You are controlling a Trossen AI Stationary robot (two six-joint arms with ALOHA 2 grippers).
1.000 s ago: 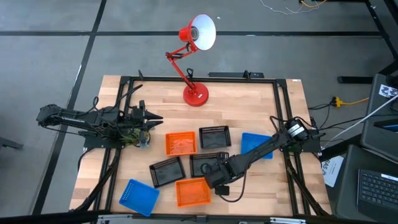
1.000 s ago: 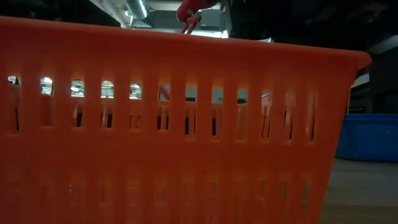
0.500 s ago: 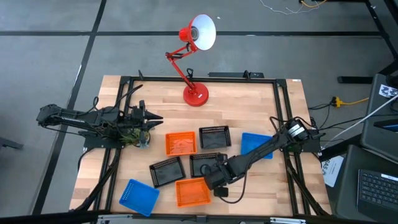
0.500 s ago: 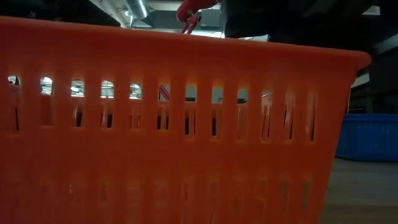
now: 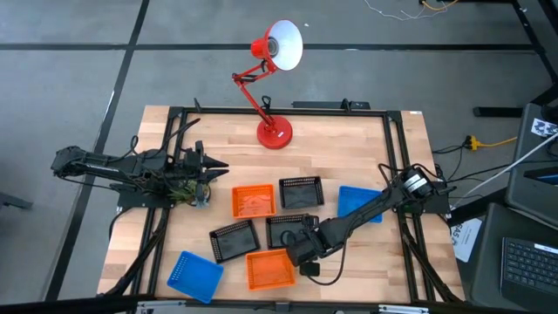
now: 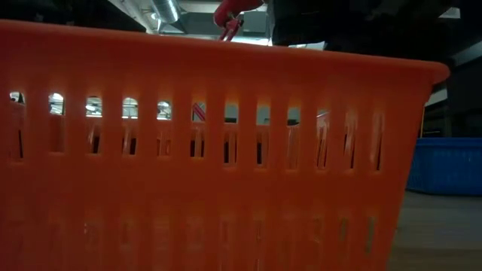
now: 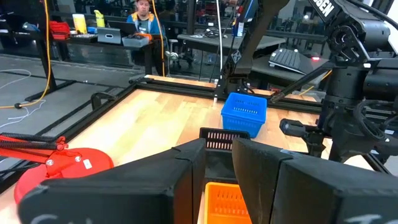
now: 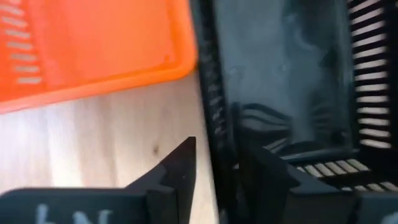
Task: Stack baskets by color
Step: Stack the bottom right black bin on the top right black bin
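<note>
Seven baskets lie on the wooden table in the high view. Orange, black and blue ones sit in the middle row. Black, black, orange and blue ones lie nearer. My right gripper points down, open, at the middle black basket. One finger stands outside over the wood, the other inside, with the basket's wall between them and clear of both. My left gripper waits open at the table's left, level.
A red desk lamp stands at the table's far middle. A black frame rims the table. In the low view the near orange basket's wall fills the picture, with a blue basket at the right. A person sits beyond the table.
</note>
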